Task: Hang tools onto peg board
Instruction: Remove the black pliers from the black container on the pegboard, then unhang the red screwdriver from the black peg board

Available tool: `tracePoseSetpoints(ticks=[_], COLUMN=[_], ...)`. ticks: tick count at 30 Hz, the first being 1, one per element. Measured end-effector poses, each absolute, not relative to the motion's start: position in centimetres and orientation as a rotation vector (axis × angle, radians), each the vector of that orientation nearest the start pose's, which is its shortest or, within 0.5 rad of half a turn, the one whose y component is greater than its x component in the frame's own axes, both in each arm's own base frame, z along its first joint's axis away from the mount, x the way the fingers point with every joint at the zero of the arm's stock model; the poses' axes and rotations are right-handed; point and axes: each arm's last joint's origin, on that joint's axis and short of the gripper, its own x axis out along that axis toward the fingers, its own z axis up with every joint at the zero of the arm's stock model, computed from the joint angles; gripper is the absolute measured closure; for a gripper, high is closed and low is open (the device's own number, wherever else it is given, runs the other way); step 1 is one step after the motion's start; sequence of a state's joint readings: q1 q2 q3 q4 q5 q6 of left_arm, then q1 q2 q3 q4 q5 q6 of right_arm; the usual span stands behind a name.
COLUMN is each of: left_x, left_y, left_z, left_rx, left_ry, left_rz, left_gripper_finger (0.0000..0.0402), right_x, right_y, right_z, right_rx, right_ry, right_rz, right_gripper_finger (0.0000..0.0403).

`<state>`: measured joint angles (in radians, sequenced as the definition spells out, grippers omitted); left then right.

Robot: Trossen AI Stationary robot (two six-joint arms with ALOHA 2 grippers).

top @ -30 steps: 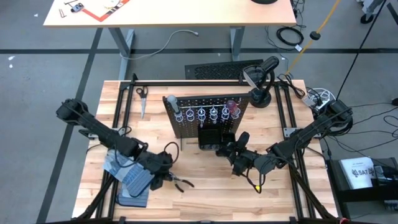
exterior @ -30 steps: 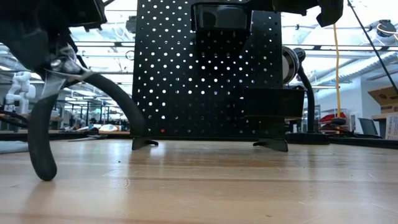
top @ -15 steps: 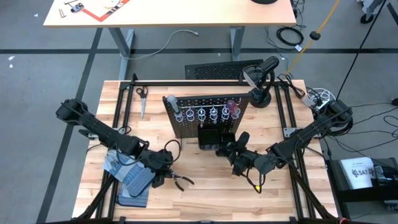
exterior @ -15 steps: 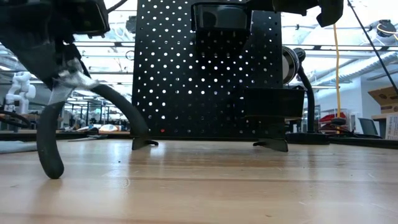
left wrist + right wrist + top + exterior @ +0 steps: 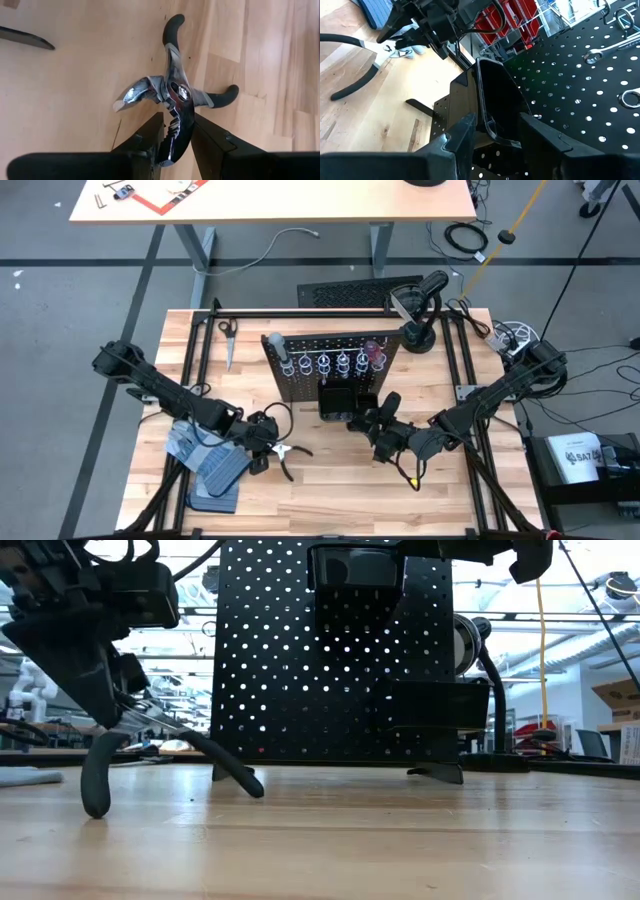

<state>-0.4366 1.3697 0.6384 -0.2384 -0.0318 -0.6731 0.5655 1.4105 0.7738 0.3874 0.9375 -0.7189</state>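
Observation:
The black-and-silver pliers [image 5: 287, 453] are in my left gripper [image 5: 264, 448], near the table's front left, with jaws and handles spread open; they also show in the low view [image 5: 170, 735]. The peg board [image 5: 330, 365] stands upright mid-table. Silver wrenches [image 5: 325, 363] hang on its rings, with a red-handled screwdriver [image 5: 375, 352] and a grey-handled one [image 5: 272, 340] at its ends. My right gripper [image 5: 497, 132] is at the board's black bin [image 5: 337, 400]. My left gripper pinches one silver jaw of the pliers [image 5: 176, 131] between its two fingers, slanting down from the table's left. The other jaw [image 5: 131, 95] sticks out free. The handles [image 5: 95, 785] hang below the fingers; whether their tips touch the table I cannot tell. My right gripper holds the bin's end [image 5: 492, 107] between its two fingers, coming level from the table's right. The fingers [image 5: 465, 131] stand one on each side of it. The bin stays on the board.
Blue-grey gloves [image 5: 212, 465] lie on the table at the front left, beside my left arm. Scissors [image 5: 228, 332] lie at the far left. A black stand [image 5: 420, 330] is at the far right, and a ribbed mat [image 5: 345, 292] lies beyond the table's far edge.
My left gripper has gone toward the table's far edge and the peg board with the pliers. The pliers have turned in the hold: one handle has swung lower and points toward the board.

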Motion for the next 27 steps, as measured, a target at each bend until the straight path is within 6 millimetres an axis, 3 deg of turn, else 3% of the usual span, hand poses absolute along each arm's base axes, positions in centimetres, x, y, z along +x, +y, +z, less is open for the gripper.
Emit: tracePoseSetpoints(ticks=[7,16,27], left_x=[22.2,22.3,21.6], left_y=[-10.3,-10.1,-9.9], left_z=[16.7,19.6,20.6], left_rx=[-0.412,-0.391,-0.338], left_ry=[1.003,0.851,0.798], left_rz=[-0.03,-0.012,0.01], left_gripper_finger=[0.0301,0.0301,0.0301], right_x=[26.0,26.0,26.0], right_y=[13.7,13.7,13.7], right_z=[24.6,24.6,24.6], right_rx=[-0.88,-0.879,-0.879], right_ry=[0.312,0.312,0.311], right_rz=[-0.292,-0.292,-0.292], right_gripper_finger=[0.0259,0.0259,0.0259])
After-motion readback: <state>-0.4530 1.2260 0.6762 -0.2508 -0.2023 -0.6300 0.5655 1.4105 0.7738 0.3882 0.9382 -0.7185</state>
